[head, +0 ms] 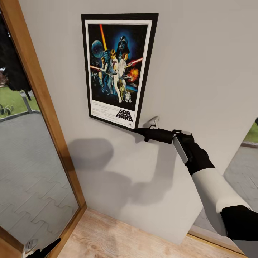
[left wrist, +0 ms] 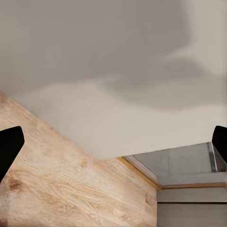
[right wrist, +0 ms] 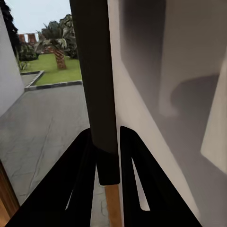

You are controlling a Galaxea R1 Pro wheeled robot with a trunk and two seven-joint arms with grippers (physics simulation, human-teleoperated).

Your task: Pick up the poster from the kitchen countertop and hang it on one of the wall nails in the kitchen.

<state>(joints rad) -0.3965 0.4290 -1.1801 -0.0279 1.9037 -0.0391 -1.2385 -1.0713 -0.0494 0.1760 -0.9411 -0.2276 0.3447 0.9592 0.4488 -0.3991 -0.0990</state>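
The black-framed Star Wars poster (head: 116,70) lies upright and slightly tilted against the pale grey wall (head: 204,64). My right gripper (head: 141,130) is shut on its lower right corner. In the right wrist view the dark frame edge (right wrist: 97,71) runs between the two black fingers (right wrist: 80,179) of that gripper (right wrist: 108,158). My left gripper (head: 39,249) hangs low near the floor; in the left wrist view its fingertips (left wrist: 9,146) stand far apart, open and empty (left wrist: 114,144). No nail is visible; the countertop is out of view.
A tall wood-framed window (head: 39,107) stands close to the poster's left, showing paving and lawn outside. Another glazed opening (head: 243,157) lies behind my right arm. Light wooden floor (head: 118,236) runs along the wall's foot.
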